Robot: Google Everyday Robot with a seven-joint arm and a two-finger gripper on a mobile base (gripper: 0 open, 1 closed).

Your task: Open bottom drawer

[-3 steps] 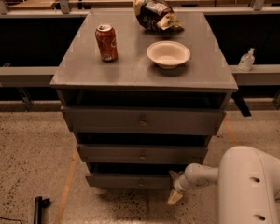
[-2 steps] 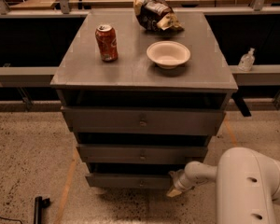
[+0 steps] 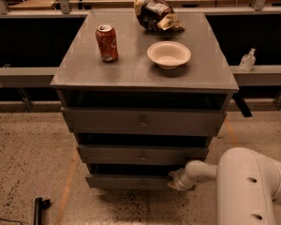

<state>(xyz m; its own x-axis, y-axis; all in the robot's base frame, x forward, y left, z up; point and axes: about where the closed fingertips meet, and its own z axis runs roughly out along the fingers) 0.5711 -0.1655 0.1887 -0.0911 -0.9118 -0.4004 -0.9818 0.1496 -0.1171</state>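
- Camera view: bottom drawer (image 3: 124,182), lowest of three, near the floor.
- Tool (image 3: 176,180): at that drawer front's right end, right of its knob (image 3: 141,184); spread or closed, cannot tell.
- Tabletop (image 3: 131,69): can (image 3: 107,42), bowl (image 3: 168,54), crumpled bag (image 3: 154,11).

Gripper (image 3: 176,181) sits low at the right end of bottom drawer (image 3: 126,181) front (contact unclear). White arm (image 3: 248,186) to its right. Middle drawer (image 3: 131,154) and top drawer (image 3: 122,122) above it. Higher up on cabinet top (image 3: 131,74): red can (image 3: 107,42) up-left, white bowl (image 3: 168,54) straight above, crumpled bag (image 3: 154,11) beyond
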